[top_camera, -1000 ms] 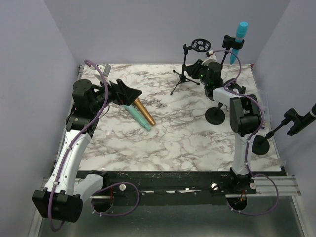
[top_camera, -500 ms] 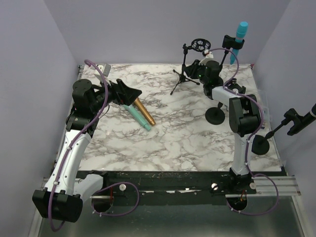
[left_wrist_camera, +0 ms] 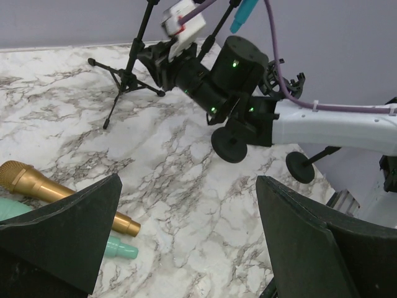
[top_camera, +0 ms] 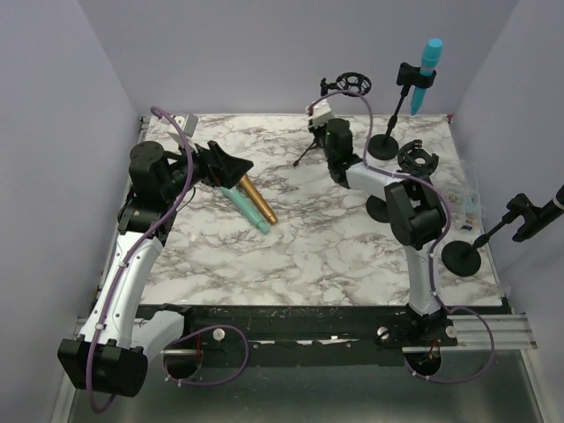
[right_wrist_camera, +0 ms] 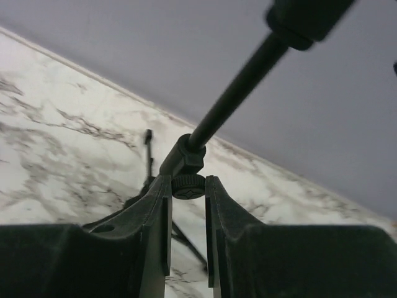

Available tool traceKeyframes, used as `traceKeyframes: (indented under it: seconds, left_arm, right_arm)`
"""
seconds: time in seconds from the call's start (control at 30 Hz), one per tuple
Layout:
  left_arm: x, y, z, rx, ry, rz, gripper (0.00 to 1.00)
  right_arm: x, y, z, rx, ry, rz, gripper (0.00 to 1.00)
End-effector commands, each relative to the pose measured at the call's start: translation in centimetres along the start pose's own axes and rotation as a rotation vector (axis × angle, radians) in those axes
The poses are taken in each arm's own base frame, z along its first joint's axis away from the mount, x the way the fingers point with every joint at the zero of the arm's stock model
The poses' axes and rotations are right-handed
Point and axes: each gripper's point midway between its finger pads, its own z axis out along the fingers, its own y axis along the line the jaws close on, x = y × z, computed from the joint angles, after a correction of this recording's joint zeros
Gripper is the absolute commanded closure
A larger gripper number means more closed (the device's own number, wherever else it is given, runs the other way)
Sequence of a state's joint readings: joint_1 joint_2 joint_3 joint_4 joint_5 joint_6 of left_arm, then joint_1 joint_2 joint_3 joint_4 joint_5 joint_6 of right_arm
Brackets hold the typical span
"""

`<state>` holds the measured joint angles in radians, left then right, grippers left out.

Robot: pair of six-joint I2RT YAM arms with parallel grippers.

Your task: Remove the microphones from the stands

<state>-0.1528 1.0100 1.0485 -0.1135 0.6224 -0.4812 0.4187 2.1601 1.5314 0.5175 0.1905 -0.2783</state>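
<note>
Overhead, the turquoise plastic microphone (top_camera: 431, 55) stands upright in the clip of the black round-based stand (top_camera: 394, 113) at the far right, apart from both arms; the right gripper (top_camera: 321, 130) meets a black tripod stand (top_camera: 304, 153). Left wrist: the left gripper (left_wrist_camera: 192, 248) gapes wide, holding nothing, near a gold metal microphone (left_wrist_camera: 37, 183). Right wrist: the nearly closed fingers (right_wrist_camera: 152, 230) pinch the tripod stand's knurled knob (right_wrist_camera: 188, 185).
</note>
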Motion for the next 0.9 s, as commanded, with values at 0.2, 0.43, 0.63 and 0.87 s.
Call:
traceKeyframes:
  seconds: [0.2, 0.43, 0.63, 0.87]
  left_arm:
    - [0.4, -0.4, 0.2, 0.033, 0.008, 0.000, 0.07]
    - [0.7, 0.0, 0.6, 0.032, 0.020, -0.008, 0.07]
    - [1.0, 0.2, 0.7, 0.029, 0.026, -0.013, 0.07]
    - [0.9, 0.2, 0.7, 0.028, 0.026, -0.012, 0.07]
  right_arm:
    - [1.9, 0.3, -0.9, 0.195, 0.064, -0.808, 0.99]
    - [1.2, 0.3, -0.9, 0.187, 0.061, -0.837, 0.99]
    - [-0.5, -0.3, -1.5, 0.227, 0.035, -0.670, 0.53]
    - [-2.7, -0.5, -3.7, 0.200, 0.020, -0.257, 0.00]
